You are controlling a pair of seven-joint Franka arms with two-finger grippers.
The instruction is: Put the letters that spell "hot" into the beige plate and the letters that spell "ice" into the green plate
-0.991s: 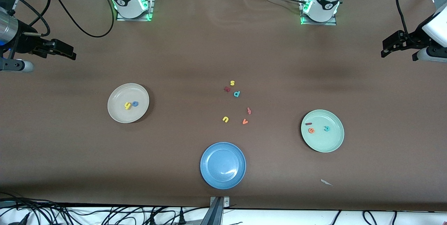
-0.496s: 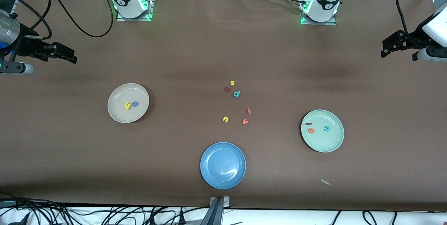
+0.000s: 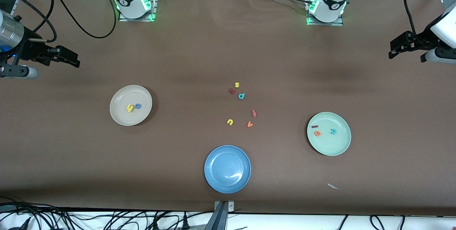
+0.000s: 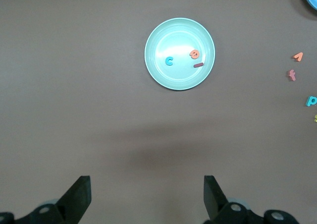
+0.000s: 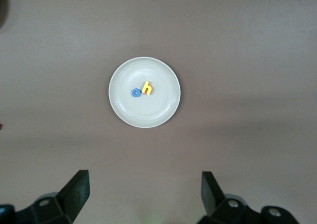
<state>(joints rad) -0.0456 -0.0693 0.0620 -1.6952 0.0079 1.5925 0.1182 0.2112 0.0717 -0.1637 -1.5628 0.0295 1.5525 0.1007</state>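
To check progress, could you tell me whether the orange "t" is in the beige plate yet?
Not yet: the orange "t" lies on the table among the loose letters; the beige plate holds only "h" and "o".

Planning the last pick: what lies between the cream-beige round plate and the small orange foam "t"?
Only bare brown table between the cream-beige round plate and the small orange foam "t", in the front view; the yellow "u" lies just nearer the camera.

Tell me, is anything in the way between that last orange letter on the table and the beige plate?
Nothing visible is. Only bare table lies between the orange "t" and the beige plate; the other loose letters sit around the "t", not on that line.
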